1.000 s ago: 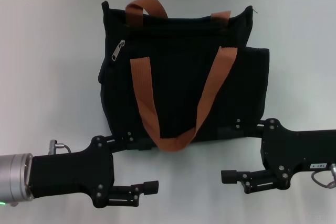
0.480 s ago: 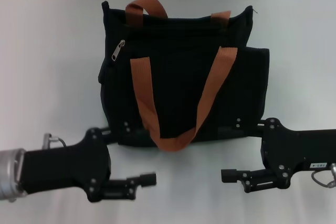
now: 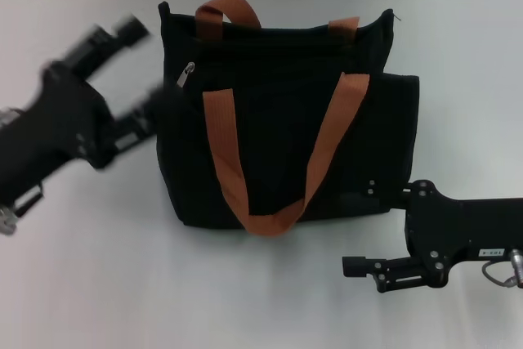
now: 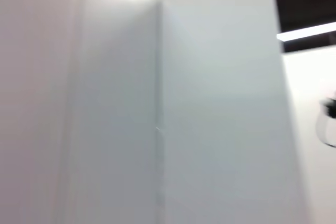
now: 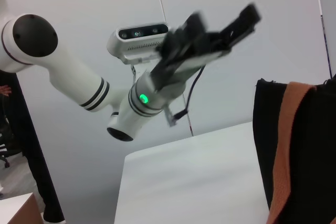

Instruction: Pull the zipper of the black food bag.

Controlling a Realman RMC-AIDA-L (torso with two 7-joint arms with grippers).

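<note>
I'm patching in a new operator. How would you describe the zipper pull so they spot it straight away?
Find the large boxy black fabric bag on the white table. Near its top corner on the robot's left hangs the small silver metal zipper pull, just beside the nearer orange-brown webbing strap. It is the only shiny metal piece on the bag.

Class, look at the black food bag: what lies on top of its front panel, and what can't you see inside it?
On the black food bag lie an orange-brown strap and the zipper pull. Its inside is hidden by the fabric.

No readable text, labels, brands or numbers on the bag.
</note>
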